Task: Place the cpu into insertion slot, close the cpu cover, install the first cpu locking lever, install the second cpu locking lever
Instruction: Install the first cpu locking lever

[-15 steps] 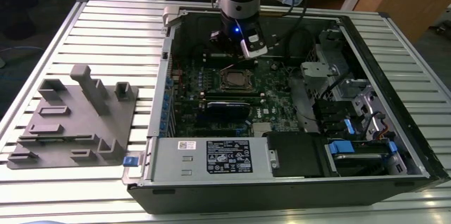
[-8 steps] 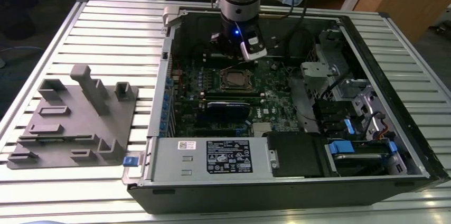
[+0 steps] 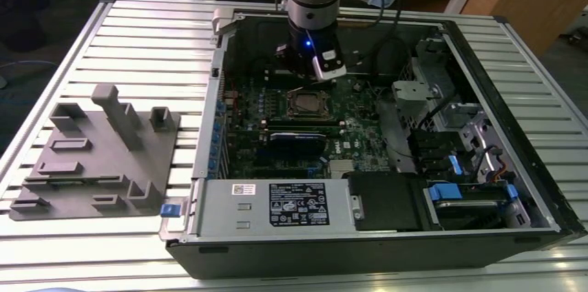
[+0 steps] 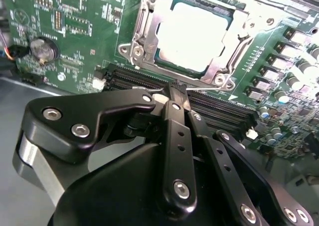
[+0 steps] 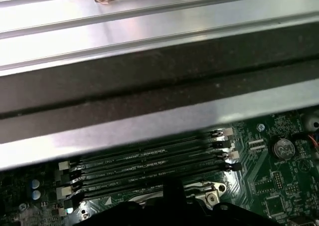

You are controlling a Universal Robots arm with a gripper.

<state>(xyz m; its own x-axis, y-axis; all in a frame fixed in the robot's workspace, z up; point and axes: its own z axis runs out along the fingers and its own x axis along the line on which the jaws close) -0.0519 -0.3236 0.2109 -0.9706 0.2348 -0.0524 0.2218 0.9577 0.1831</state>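
- I see the slatted metal tabletop (image 3: 138, 37) spanning the exterior view. The open computer case (image 3: 368, 254) lies across the centre and the exterior view's right.
- A grey moulded fixture (image 3: 101, 161) sits on the tabletop at the exterior view's left, well apart from the case's inside.
- The arm (image 3: 310, 3) hangs from the upper centre of that frame into the case, above the green circuit board (image 3: 363, 137).
- In the second wrist view my pincer (image 4: 177, 92) is closed, its fingers meeting at the tip with nothing gripped.
- The tip sits over the black memory slots (image 4: 224, 111), just beside the insertion slot (image 3: 309, 105). I cannot tell whether it touches them.
- In the exterior view the insertion slot lies near the middle of the board, just below the pincer.
- The cpu cover (image 4: 142, 34) lies down on that slot, its square window framing the chip.
- The cpu (image 4: 192, 36) rests flat inside the insertion slot, dull silver top up.
- A coin battery (image 4: 42, 49) sits on the board, well apart from the slot.
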